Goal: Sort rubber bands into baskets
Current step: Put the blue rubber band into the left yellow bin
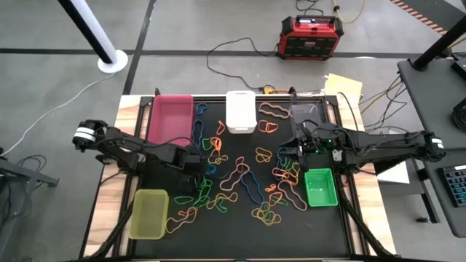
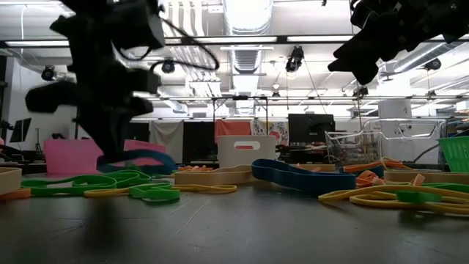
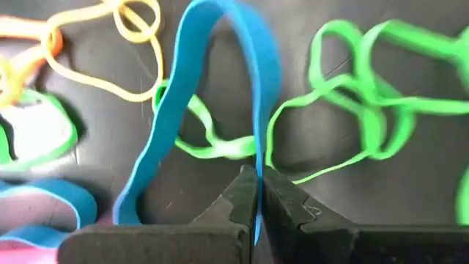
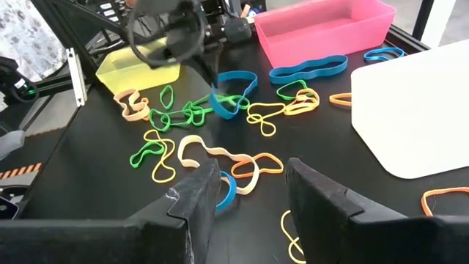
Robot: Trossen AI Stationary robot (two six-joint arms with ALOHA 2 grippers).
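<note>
A blue band (image 3: pixel 212 95) is clamped between the left fingers (image 3: pixel 245 194), presumably for lifting to a basket, while the right fingers (image 4: pixel 322 198) are held apart above the tabletop (image 1: pixel 240 225).

Two dark jointed arms, pale band at each base, matte black wedge-shaped fingers (image 4: pixel 201 198)

**Stuff lying around the rig**

There's a red-and-black power box (image 1: pixel 310 37) sitting on the grey floor past the far edge of the black worktop (image 1: pixel 240 225), with cables trailing off it. A white pole base (image 1: pixel 112 61) stands far left. A keyboard (image 1: pixel 454 186) sits on a side desk at right, and some tan paper (image 1: pixel 344 85) lies near the far right corner.
</note>
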